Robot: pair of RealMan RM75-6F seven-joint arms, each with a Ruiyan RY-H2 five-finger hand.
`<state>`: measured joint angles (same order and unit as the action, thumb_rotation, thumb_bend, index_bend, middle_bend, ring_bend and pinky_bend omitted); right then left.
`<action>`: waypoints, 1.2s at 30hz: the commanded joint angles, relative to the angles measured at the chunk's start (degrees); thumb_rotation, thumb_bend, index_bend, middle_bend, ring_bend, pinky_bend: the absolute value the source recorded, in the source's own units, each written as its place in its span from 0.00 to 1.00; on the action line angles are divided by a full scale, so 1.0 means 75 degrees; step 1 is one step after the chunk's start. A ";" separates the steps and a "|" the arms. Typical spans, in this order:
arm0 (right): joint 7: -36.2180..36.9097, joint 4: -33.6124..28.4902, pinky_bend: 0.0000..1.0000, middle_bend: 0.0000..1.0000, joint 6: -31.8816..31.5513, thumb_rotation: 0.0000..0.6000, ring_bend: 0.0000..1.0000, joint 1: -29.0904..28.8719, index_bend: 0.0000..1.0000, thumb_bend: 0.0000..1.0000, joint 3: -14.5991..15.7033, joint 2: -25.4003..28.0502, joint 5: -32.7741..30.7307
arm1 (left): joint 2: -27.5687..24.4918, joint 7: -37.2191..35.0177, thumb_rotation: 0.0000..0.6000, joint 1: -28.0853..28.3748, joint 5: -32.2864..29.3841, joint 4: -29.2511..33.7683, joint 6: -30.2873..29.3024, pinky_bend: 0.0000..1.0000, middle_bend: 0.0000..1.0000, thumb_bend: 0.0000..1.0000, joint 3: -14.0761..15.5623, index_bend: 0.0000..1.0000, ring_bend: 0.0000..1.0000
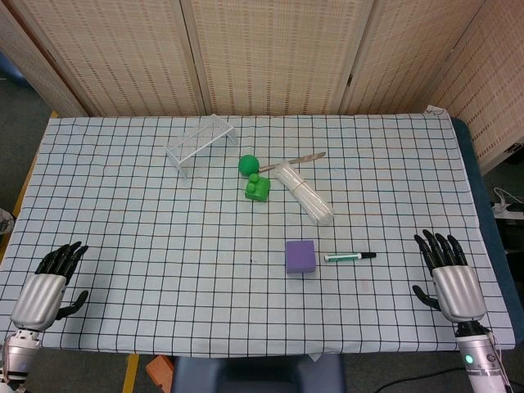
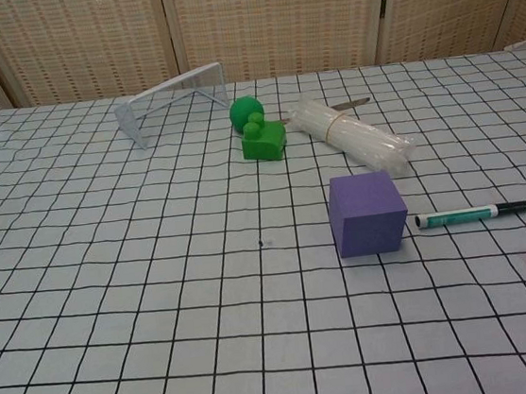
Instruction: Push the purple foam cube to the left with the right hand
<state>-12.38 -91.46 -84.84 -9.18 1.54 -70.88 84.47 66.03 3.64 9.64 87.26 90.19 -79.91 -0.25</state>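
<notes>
**Cube lies to the left of the idle right hand**

The purple foam cube [image 1: 300,256] sits mid-table, well apart from the right hand [image 1: 449,274] and to its left, with a green-and-white marker pen [image 1: 350,257] between them. That hand hovers flat above the table, fingers slightly spread, holding nothing. The left hand [image 1: 47,286] lies farther away, equally empty.

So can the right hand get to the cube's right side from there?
Probably yes, but the marker pen lies just right of the purple foam cube, between it and the open right hand.
</notes>
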 commanded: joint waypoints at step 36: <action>-0.4299 0.0713 0.11 0.36 0.2650 1.00 0.11 -0.2291 0.36 0.21 -0.1323 -0.2830 -0.2828 | -0.0496 -0.1472 1.00 0.0053 0.0344 -0.0091 0.0065 0.12 0.00 0.36 0.0145 0.00 0.00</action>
<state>-44.25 -86.20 -64.98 -26.17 -8.38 -91.98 63.63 62.30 -7.39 10.03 89.84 89.51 -79.40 0.84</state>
